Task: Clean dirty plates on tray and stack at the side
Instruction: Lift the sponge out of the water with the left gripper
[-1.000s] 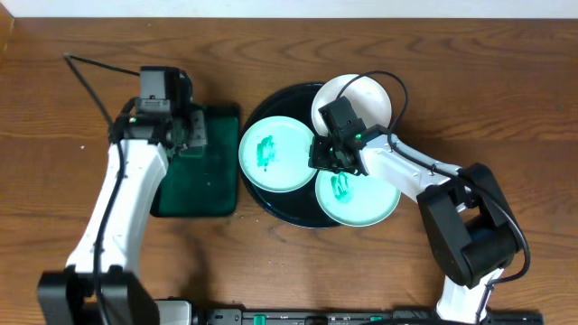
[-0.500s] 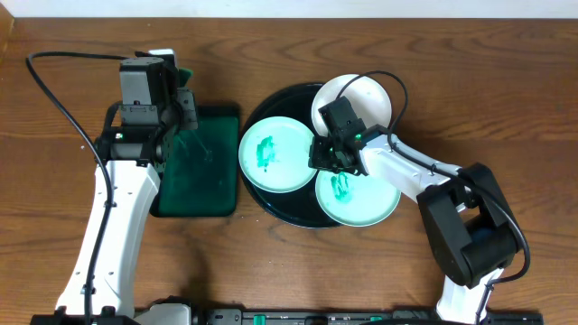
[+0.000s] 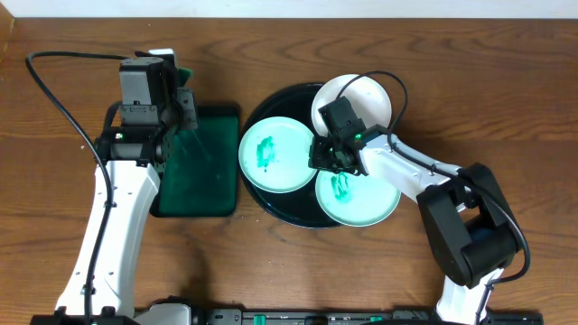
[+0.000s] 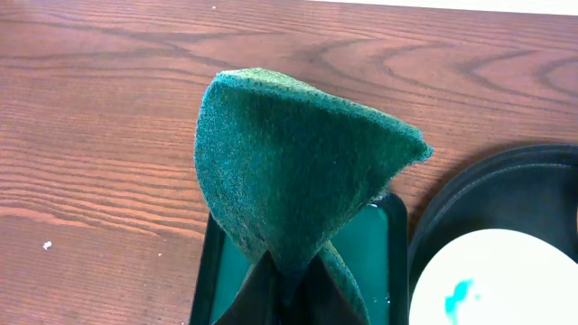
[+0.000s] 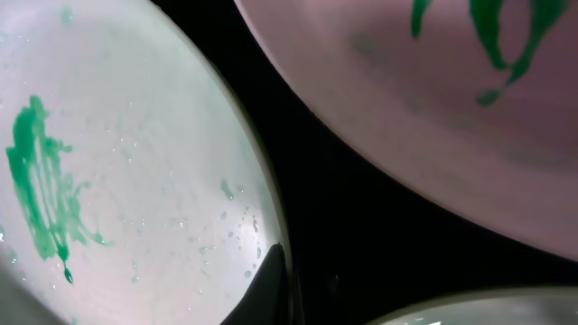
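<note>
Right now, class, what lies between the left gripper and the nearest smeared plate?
In the overhead view, the dark green rectangular tray, then the black tray's rim, separate the left gripper, clamping a green pad, from the left mint plate.

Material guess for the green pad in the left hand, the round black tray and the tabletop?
The dark green folded pad looks like matte, coarse fibrous scouring material: fuzzy surface. The large round black tray is likely plastic, glossy: its rim shows highlights. The brown tabletop is wood or laminate: grain lines.
</note>
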Motion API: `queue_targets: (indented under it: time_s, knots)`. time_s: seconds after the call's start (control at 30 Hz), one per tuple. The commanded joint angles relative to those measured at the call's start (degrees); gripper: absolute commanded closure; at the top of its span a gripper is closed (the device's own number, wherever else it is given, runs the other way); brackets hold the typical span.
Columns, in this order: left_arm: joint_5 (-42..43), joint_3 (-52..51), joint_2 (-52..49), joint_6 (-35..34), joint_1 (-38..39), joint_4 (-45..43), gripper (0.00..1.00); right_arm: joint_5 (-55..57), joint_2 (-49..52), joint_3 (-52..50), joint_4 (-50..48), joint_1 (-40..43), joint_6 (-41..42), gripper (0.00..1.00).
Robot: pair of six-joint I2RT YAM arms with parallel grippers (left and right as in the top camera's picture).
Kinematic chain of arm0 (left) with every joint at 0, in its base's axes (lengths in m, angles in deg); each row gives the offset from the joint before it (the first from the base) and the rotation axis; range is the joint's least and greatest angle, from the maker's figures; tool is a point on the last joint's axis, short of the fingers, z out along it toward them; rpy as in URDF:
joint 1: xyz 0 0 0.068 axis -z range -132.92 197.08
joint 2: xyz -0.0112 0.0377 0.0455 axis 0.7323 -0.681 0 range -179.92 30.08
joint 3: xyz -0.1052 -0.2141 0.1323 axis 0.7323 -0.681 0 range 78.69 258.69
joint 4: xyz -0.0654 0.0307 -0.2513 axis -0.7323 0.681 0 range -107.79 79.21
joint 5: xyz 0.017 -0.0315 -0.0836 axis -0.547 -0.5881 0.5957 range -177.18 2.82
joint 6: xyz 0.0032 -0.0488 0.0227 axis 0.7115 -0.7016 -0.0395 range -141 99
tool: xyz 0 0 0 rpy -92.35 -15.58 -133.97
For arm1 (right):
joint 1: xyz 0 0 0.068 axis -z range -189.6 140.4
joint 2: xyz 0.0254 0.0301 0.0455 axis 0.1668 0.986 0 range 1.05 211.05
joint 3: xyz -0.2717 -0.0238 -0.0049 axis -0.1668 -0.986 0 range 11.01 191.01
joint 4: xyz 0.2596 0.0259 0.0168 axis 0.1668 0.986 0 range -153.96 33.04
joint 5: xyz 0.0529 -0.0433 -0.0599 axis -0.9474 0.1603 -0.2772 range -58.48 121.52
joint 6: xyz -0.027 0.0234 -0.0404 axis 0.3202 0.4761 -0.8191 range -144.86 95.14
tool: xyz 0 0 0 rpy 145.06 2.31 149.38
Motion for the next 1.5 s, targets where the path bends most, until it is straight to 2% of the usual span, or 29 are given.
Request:
queue_targets:
  time_s: [0.0,1.47]
  knots:
    - [-1.2,0.0,0.9,0.6,0.1,-0.5,0.93,0.6,0.5,-1.1,1.7,0.4,-1.2,0.99]
    - [-1.2,0.0,0.9,1.4,0.1,-0.9,0.93,0.7,0.5,-1.1,1.7,0.4,-1.2,0.99]
